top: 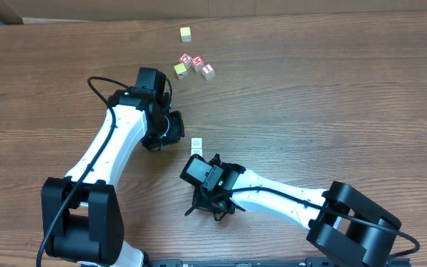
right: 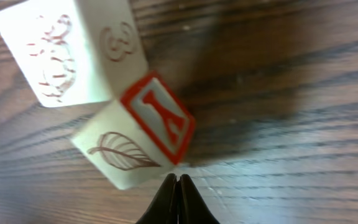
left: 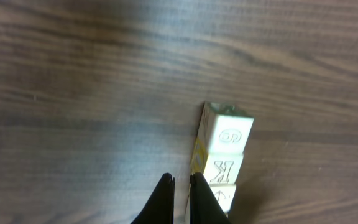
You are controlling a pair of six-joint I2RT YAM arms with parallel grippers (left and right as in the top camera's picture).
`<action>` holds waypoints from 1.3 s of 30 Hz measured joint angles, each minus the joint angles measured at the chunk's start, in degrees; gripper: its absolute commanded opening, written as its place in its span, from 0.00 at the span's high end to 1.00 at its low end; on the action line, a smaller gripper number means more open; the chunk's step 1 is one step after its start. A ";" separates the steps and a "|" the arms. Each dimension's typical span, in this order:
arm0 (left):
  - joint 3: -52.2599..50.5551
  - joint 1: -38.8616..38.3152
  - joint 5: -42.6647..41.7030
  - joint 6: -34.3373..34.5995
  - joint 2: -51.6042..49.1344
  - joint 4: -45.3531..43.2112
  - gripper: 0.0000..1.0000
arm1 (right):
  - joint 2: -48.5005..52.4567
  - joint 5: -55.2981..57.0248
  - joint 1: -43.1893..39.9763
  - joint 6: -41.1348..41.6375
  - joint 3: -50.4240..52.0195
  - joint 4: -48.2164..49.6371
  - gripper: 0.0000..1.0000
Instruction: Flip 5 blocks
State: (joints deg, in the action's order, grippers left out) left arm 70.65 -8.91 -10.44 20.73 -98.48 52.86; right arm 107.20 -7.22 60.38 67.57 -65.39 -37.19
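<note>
Blocks (top: 196,146) lie in a short row on the table (top: 310,111), between the two arms. They sit just ahead and to the right of the left gripper (left: 180,182), whose fingers are pressed together on nothing. Three show from that wrist: the far cube (left: 230,132), the middle cube (left: 221,169) and the near cube (left: 224,198), each touching the next. The full five cannot be counted.

The right gripper (right: 178,182) is also pinched together and empty. Its tips are at, or just short of, the lower corner of the leaf cube (right: 129,149). This cube is turned askew and touches the pale cube (right: 67,50) beyond it.

Rolling one cube over with closed tips probably goes best with a push high on a single face, square to it, away from the neighbours. A push on a corner would more likely spin the cube than tip it.

Writing:
- The middle cube bears a K.
- The far cube bears a round figure, either 6 or 9.
- The pale cube shows a 3 beside a line drawing.
- The leaf cube carries a red-framed letter, perhaps an A.

Well beyond the left gripper lie the red-faced cubes (top: 197,64) and a yellow cube (top: 186,33).
</note>
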 measured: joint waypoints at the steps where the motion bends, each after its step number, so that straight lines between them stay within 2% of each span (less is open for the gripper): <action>1: 0.00 0.00 0.02 0.13 0.00 -0.66 0.96 | 0.00 0.52 0.04 0.37 0.04 0.59 0.96; 11: 0.00 0.00 0.04 0.17 0.00 -1.20 0.96 | 0.00 2.12 0.02 2.69 0.15 5.09 0.96; 21: 0.00 0.00 0.11 0.15 0.00 -4.15 0.96 | 0.00 1.20 0.02 2.82 0.17 2.69 0.96; 33: 0.00 -2.36 0.24 -0.37 -6.62 -17.88 0.96 | 0.00 2.45 0.55 2.75 0.20 3.58 0.96; 39: 0.00 -2.75 -0.07 -2.54 -9.79 -20.02 0.96 | 0.00 3.69 1.79 2.73 0.20 3.98 0.96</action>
State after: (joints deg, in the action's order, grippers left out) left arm 70.65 -11.66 -10.50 18.20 -108.27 32.84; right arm 107.20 -3.53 62.17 70.30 -65.19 -33.21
